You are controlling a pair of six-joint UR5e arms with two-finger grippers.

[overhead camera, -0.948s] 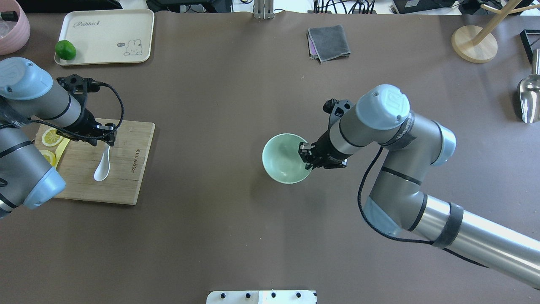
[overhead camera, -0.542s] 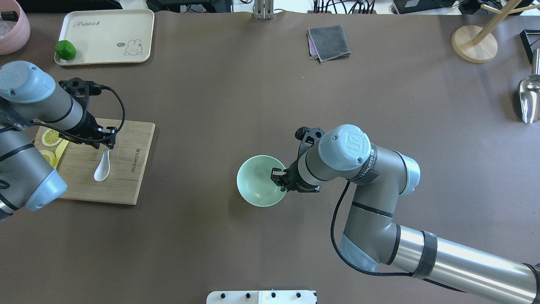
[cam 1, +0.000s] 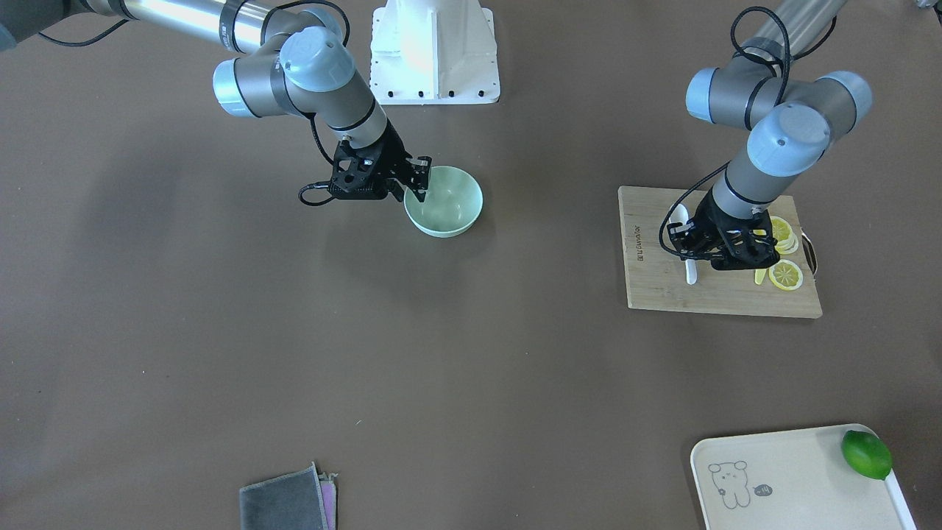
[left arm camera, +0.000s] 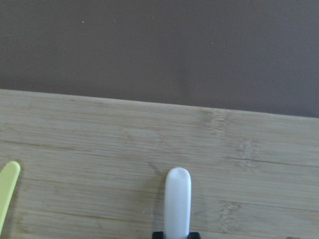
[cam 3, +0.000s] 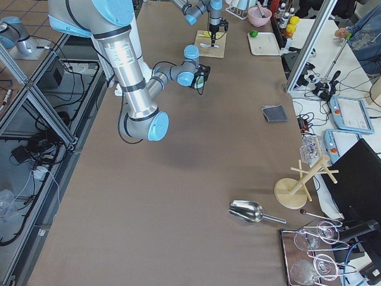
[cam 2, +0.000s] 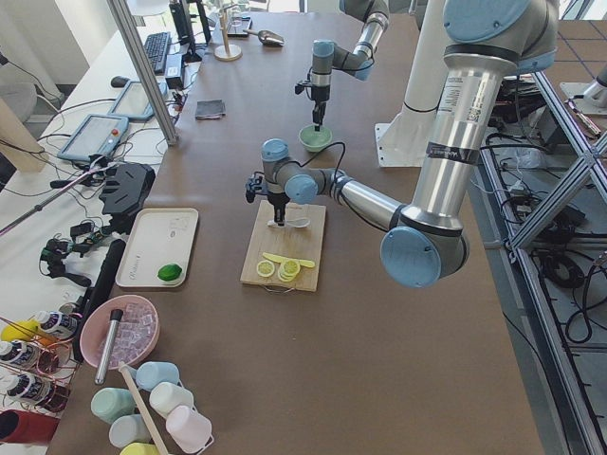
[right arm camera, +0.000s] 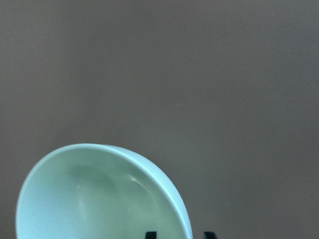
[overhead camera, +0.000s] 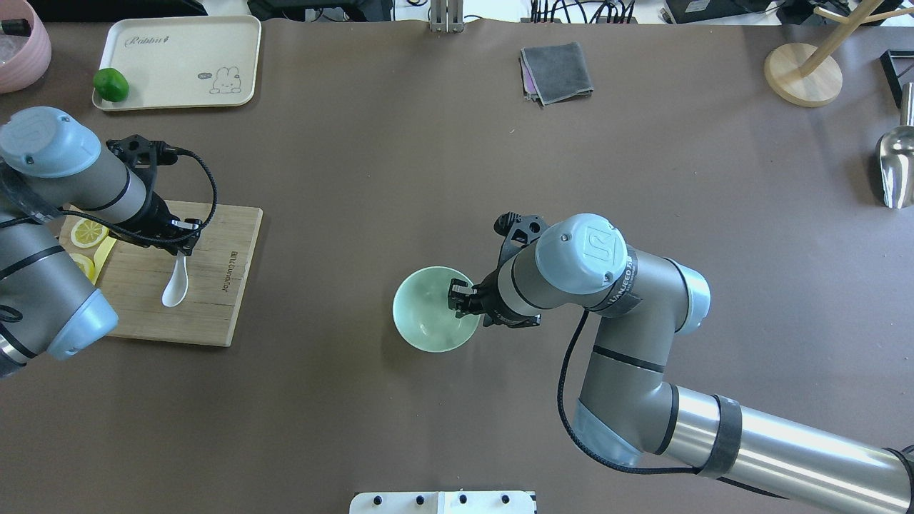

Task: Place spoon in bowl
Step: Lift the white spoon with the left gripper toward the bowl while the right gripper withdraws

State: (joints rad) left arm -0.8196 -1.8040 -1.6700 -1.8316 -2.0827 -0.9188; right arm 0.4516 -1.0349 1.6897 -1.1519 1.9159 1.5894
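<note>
The white spoon [overhead camera: 173, 285] lies on a wooden cutting board [overhead camera: 214, 300] at the left, scoop toward the robot. My left gripper [overhead camera: 184, 241] is closing on its handle; the handle end [left arm camera: 178, 199] sticks out between the fingers in the left wrist view. The mint-green bowl [overhead camera: 427, 314] is at the table's middle. My right gripper [overhead camera: 460, 296] is opening at its right rim, one finger inside and one outside. In the front view the bowl [cam 1: 449, 206] is beside that gripper [cam 1: 419, 184]. The bowl stands level on the table.
Lemon slices [overhead camera: 87, 232] and a thin yellow utensil [overhead camera: 106, 250] lie on the board's left part. A cream tray [overhead camera: 178, 61] with a lime [overhead camera: 111, 84] is at the back left. A grey cloth [overhead camera: 557, 71], a wooden stand [overhead camera: 803, 71] and a metal scoop [overhead camera: 896, 168] are farther right.
My right gripper has carried the bowl left and toward the robot. My left gripper has shifted slightly on the spoon handle; the spoon stays on the board.
</note>
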